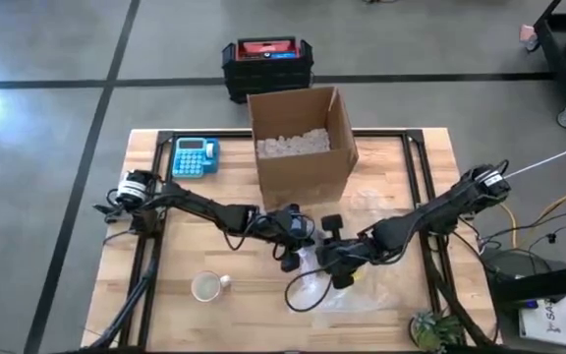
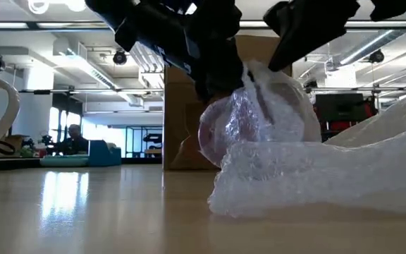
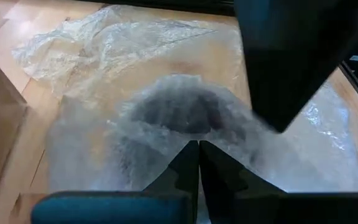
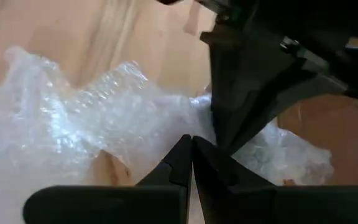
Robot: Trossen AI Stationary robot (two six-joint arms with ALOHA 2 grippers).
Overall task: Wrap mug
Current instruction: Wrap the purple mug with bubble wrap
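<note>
From above, both claws meet over the bubble wrap near the counter's middle; the mug stands apart toward the front-left corner, unwrapped. The cardboard box at the back edge holds white packing pieces.

At counter height, the wrap is bunched and lifted; it could slip free or tear if the arms pull apart.

The left wrist shows the left claw closed on wrap.

The right wrist shows the right claw pinched shut on wrap too.
</note>
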